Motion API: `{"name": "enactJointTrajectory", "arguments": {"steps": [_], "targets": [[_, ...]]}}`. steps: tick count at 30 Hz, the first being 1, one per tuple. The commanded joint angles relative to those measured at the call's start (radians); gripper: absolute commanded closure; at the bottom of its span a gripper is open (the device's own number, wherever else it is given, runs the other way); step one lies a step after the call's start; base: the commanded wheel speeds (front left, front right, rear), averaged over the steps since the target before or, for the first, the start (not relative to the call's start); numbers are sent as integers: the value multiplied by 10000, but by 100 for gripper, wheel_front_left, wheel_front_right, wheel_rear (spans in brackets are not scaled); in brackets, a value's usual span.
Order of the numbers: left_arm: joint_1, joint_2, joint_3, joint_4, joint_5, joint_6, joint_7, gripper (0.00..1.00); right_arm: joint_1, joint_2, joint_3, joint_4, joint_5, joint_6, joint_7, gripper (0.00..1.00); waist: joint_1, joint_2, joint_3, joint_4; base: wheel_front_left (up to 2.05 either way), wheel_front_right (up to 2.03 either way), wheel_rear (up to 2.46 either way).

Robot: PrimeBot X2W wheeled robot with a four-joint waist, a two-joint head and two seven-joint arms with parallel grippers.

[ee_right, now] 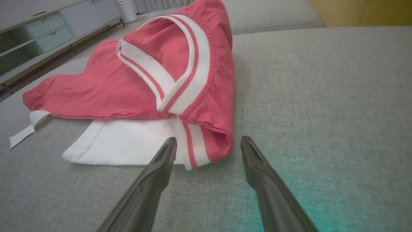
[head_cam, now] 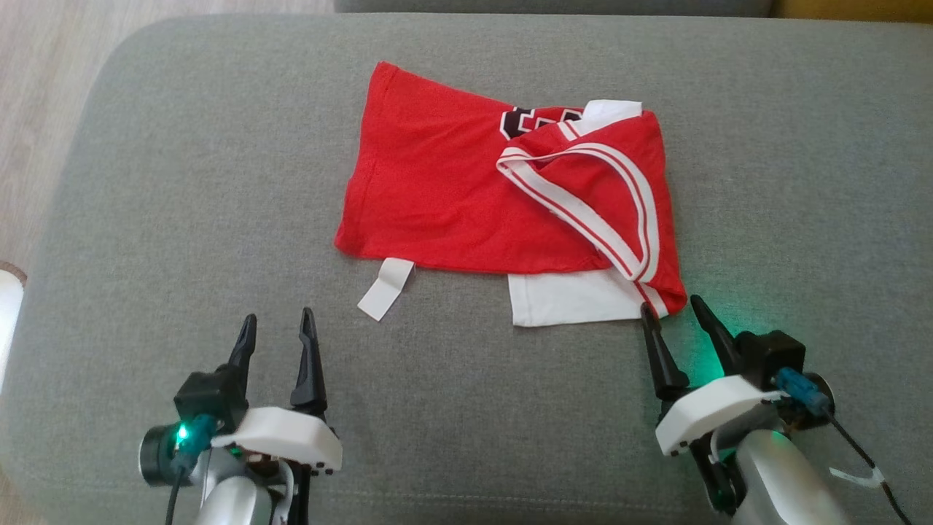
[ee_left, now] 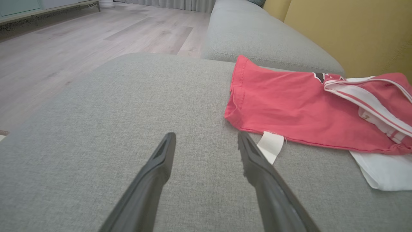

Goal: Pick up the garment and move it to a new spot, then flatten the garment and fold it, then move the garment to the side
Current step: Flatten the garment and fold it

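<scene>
- While both arms are held at the near edge of the grey cushion [head_cam: 182, 219], the left gripper [head_cam: 278, 315] is seen with its jaws spread and nothing between them, a little short of the cloth.
- The right gripper [head_cam: 670, 302] is likewise spread and empty, with its fingertips at the near right corner of the garment [head_cam: 437, 189]; whether they touch it cannot be told.
- The garment is laid in a loose, partly folded heap at the middle of the cushion. A white hem tag [head_cam: 386, 288] sticks out from its near edge and a white layer [head_cam: 568, 299] shows beneath the red.
- The cloth is judged light, thin and limp: it is expected to sag and slide over itself when lifted, so all layers should be pinched together.
- A hold is best taken at the near corners or on the thicker striped trim [head_cam: 583, 211], not on the tag, which is judged too weak.
- Farther back, the black lettering [head_cam: 532, 120] is mostly covered by the folded-over part and cannot be read.
- Whether the white layer belongs to the jersey cannot be made out, and the underside is hidden.
</scene>
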Motion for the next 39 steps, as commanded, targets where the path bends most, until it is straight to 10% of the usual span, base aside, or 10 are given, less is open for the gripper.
{"name": "enactJointTrajectory", "arguments": {"steps": [1,9,12,22,33,34,37,39], "targets": [[-417,34,270,-293,-90,-20,-51,0,-84,97,176,-212,-57,65,-67,0,0,0,15,22,0,0,0],[-485,34,301,-268,-119,-21,-51,0,-430,97,203,445,296,65,-67,5,0,0,157,141,0,0,0],[-496,34,282,-242,-97,13,-51,0,-610,97,144,430,477,65,-67,100,0,0,155,161,0,0,0],[-252,33,74,-92,-283,-2,-51,0,-1987,-1011,-611,-371,-744,65,-67,100,0,0,-272,143,0,0,0],[26,33,-271,99,-326,-133,-51,0,-4638,-2243,758,-583,-2158,65,-67,100,0,0,-900,471,0,0,0],[79,33,-273,107,-322,-148,-51,0,-4556,-2160,894,-428,-2130,65,-67,96,0,0,-945,507,0,0,0],[217,33,-218,119,-311,-188,-51,0,-3959,-1944,1029,-55,-2037,65,-67,0,0,0,-1034,538,0,0,0],[260,33,-194,113,-305,-190,-51,0,-3651,-1863,977,42,-1965,65,-67,0,0,0,-1062,526,0,0,0]]}}
